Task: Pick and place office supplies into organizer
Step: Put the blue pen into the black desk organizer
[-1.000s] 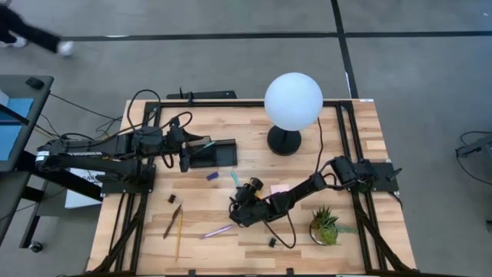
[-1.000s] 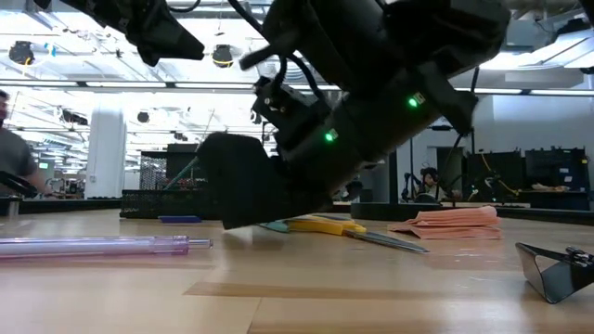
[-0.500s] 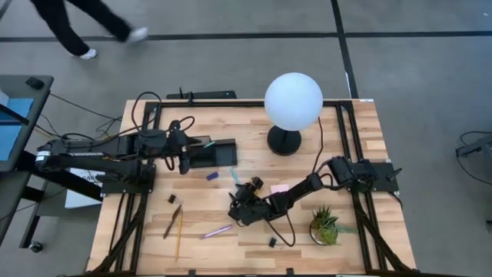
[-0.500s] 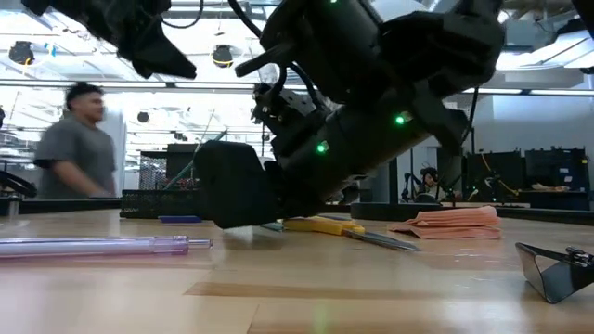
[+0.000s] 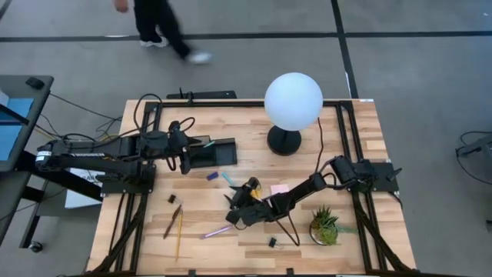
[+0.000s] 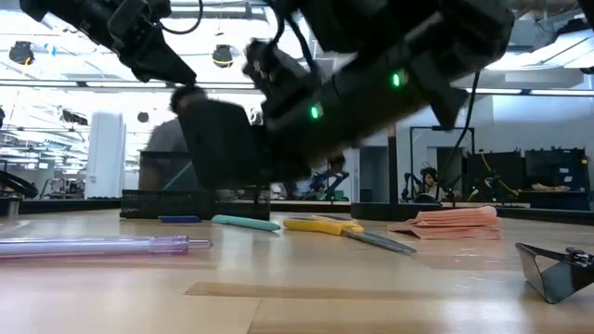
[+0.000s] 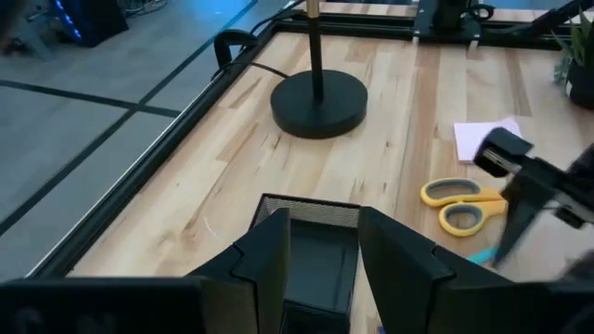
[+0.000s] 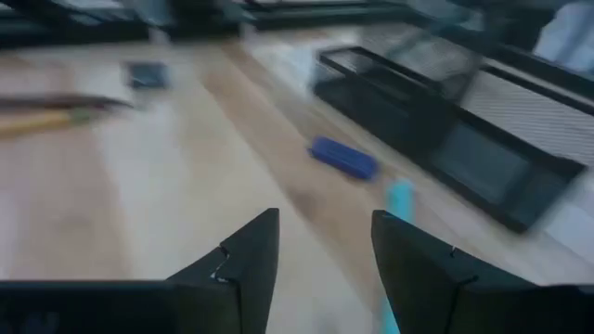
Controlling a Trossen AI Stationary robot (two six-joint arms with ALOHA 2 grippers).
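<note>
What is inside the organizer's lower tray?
The organizer tray's visible floor looks bare in the left wrist view; the left gripper hides its near part. The taller cup's inside cannot be seen.

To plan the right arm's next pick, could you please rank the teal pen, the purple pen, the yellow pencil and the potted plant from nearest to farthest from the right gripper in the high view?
From the right gripper:
1. Teal pen, just above it, toward the organizer.
2. Purple pen, below it.
3. Yellow pencil, off to the left.
4. Potted plant, far right, by the arm's base.

A white globe lamp (image 5: 293,101), a potted plant (image 5: 325,225), and apparently a passing person (image 5: 161,27).
</note>
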